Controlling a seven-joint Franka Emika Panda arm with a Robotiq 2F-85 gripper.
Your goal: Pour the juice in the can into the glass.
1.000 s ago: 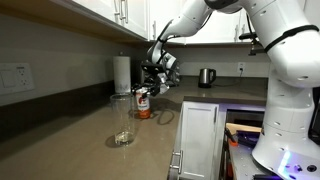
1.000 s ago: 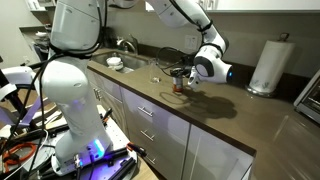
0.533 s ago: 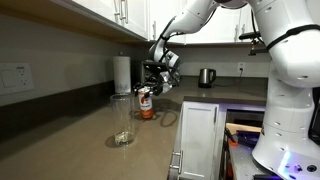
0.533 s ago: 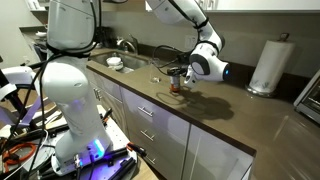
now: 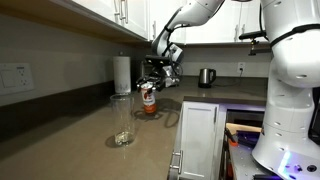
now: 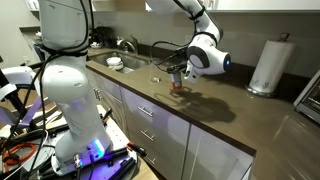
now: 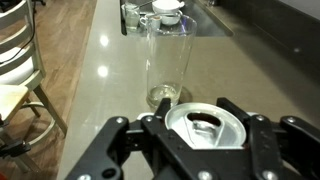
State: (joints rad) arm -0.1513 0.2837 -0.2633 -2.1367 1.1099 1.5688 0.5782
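Observation:
My gripper [image 5: 152, 80] is shut on the red-orange can [image 5: 148, 100] and holds it upright just above the counter. It shows the same way from the opposite side, gripper [image 6: 178, 73] on can [image 6: 178, 86]. In the wrist view the fingers [image 7: 205, 140] clamp both sides of the can's silvery top [image 7: 205, 128]. Dark juice [image 7: 205, 121] shows in its opening. The clear glass [image 7: 167, 62] stands upright on the counter beyond the can and looks empty. It also shows in an exterior view [image 5: 123, 125], apart from the can.
A white paper-towel roll [image 5: 121, 74] stands by the wall, also seen in an exterior view [image 6: 268, 64]. A steel kettle [image 5: 206, 77] stands at the far end. A sink with dishes [image 6: 120, 62] lies along the counter. Cabinets hang overhead.
The gripper, shut on the can, has risen a little and lifted the can off the counter. The glass has not moved.

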